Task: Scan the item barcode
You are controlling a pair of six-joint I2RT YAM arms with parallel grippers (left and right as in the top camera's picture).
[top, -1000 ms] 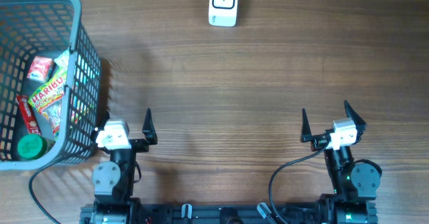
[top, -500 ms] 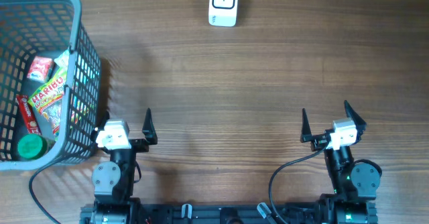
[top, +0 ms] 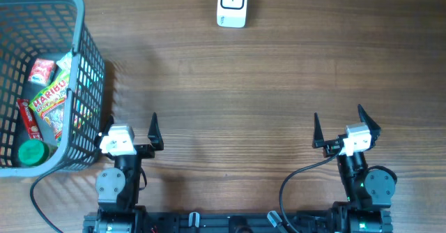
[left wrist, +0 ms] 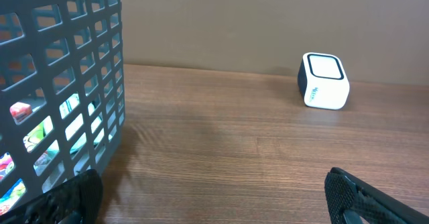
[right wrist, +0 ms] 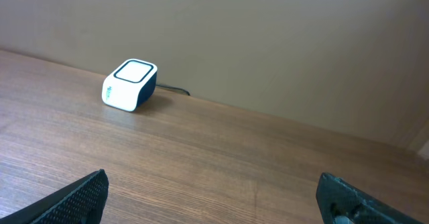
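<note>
Wood-grain tabletop (top: 279, 86) runs back to a plain beige wall (right wrist: 268, 36), the white scanner (top: 232, 4) at its far edge. Nothing looks done yet: the items, a Haribo bag (top: 50, 102) among them, lie in the grey basket (top: 87, 86) at left. Left end effector (top: 130, 125) and right end effector (top: 339, 118) sit at the near edge, spread wide and empty; picking and scanning remain.

The overhead camera looks straight down on the whole table (top: 279, 86), near edge at the bottom. Each wrist camera sits low by that near edge and faces the far edge, its own fingers (left wrist: 60, 200) in the bottom corners. The left wrist view has the basket (left wrist: 60, 83) close up. All three views share the scanner (top: 232, 4).
</note>
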